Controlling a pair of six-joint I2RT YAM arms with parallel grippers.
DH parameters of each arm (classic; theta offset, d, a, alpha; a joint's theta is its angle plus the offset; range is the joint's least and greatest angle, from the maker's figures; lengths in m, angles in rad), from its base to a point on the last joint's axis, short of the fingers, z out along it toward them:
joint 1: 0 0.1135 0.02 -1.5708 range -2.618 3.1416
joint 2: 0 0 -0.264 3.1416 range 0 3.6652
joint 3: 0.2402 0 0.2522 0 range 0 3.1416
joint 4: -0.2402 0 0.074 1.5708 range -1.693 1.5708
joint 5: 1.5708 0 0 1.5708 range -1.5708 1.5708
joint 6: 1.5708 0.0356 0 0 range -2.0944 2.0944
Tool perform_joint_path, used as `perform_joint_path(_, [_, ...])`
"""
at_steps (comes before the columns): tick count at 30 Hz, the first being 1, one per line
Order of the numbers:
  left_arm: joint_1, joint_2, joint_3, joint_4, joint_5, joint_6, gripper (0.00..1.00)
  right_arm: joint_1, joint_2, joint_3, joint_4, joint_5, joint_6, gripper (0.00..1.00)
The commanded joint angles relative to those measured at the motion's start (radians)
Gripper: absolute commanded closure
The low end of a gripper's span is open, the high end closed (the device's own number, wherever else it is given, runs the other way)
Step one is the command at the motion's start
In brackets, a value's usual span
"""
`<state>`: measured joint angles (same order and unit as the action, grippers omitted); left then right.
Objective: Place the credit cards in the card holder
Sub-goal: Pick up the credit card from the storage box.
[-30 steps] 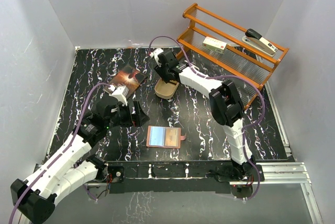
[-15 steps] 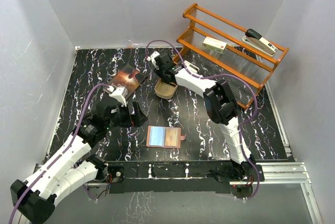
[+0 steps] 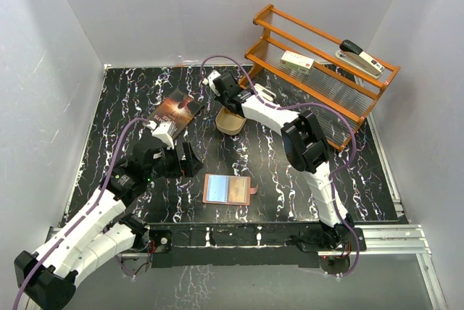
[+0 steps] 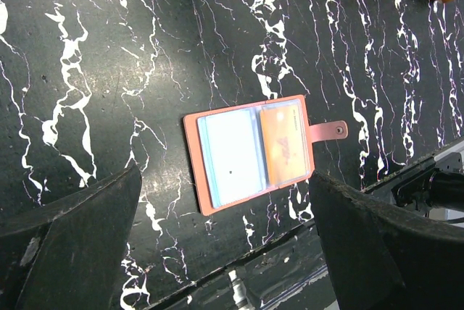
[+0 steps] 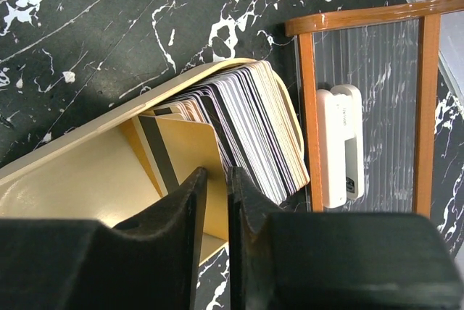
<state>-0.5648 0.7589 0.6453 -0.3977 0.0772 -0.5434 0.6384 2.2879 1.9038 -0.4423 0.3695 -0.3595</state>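
The card holder (image 3: 227, 189) lies open near the table's front edge, reddish-brown with a snap tab. In the left wrist view it (image 4: 204, 205) holds a bluish-white card (image 4: 232, 154) and an orange card (image 4: 285, 143). My left gripper (image 4: 223, 172) hangs open above it, empty; in the top view it (image 3: 190, 159) is left of the holder. The remaining credit cards (image 5: 261, 122) stand stacked in a tan tin (image 5: 87, 179). My right gripper (image 5: 215, 179) is inside the tin (image 3: 232, 122), closing on a gold card (image 5: 181, 151) with a black stripe.
A dark book (image 3: 176, 111) lies behind the left arm. An orange wooden rack (image 3: 319, 71) at the back right carries a white box (image 3: 297, 61) and a stapler (image 3: 360, 56). The rack's edge (image 5: 362, 17) and a rounded white gadget are right beside the tin.
My right gripper has moved a little to the left and down into the tin. The left arm has barely moved.
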Motion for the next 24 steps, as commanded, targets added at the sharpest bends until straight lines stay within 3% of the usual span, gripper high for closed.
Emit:
perform_joint_path(1, [0.003, -0.018, -0.002, 0.000, -0.012, -0.002, 0.01, -0.011, -0.027, 0.044, 0.060, 0.048, -0.030, 0.87])
perform_joint_path(9, [0.004, 0.016, -0.004, 0.010, 0.022, -0.007, 0.01, -0.012, -0.092, 0.030, -0.003, -0.053, 0.011, 1.00])
perform_joint_path(15, [0.005, 0.047, -0.009, -0.008, 0.005, -0.050, 0.01, -0.006, -0.182, -0.018, -0.052, -0.150, 0.060, 1.00])
perform_joint_path(24, [0.004, 0.176, -0.041, 0.047, 0.120, -0.061, 0.02, -0.007, -0.342, -0.094, -0.141, -0.223, 0.222, 1.00])
